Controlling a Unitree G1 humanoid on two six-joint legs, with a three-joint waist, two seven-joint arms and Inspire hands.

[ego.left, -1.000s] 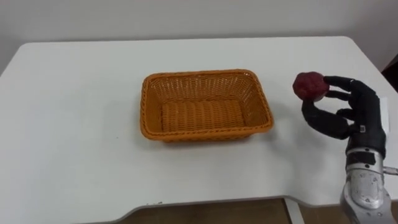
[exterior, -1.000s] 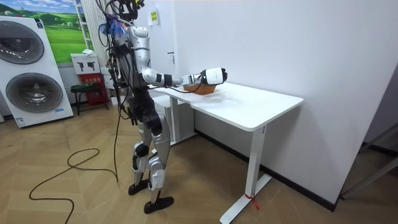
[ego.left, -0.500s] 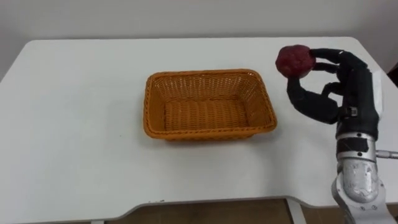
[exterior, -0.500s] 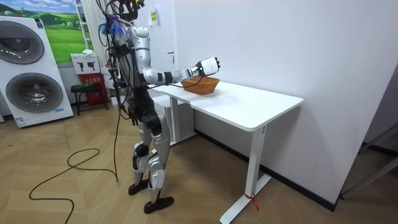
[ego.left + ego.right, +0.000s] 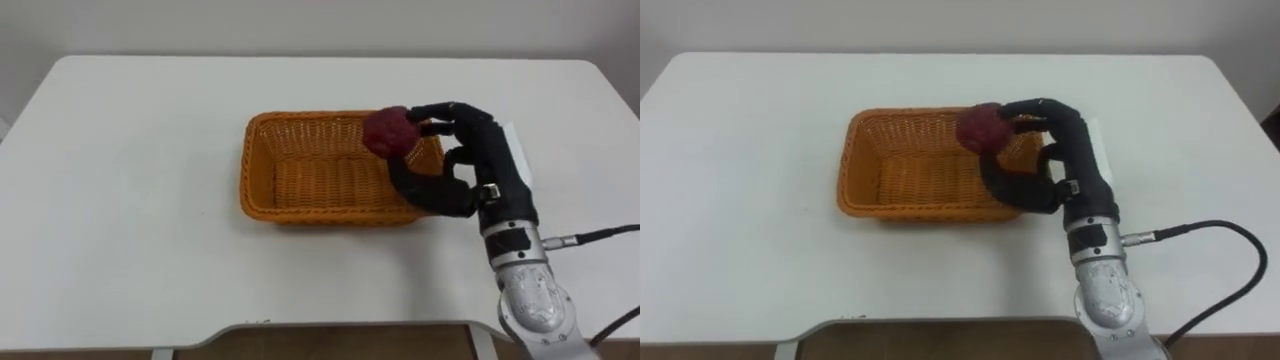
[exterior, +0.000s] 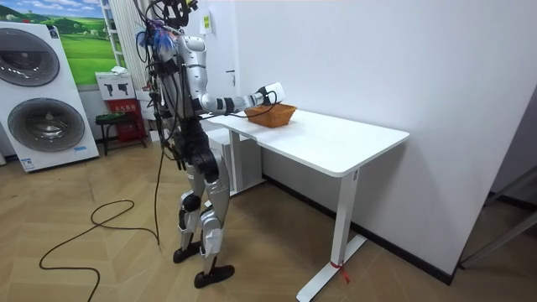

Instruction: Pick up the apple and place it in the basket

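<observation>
Item: apple (image 5: 389, 131), dark red, pinched between the curled fingers and thumb of our right hand (image 5: 488, 165), at its fingertips. Beneath the fingertips we list the wicker basket (image 5: 260, 172), right end, on the white bench (image 5: 130, 150). We judge a short drop suffices.

Item count: one apple (image 5: 388, 130), one wicker basket (image 5: 305, 175), one white counter (image 5: 130, 210), one robot hand (image 5: 490, 165).
</observation>
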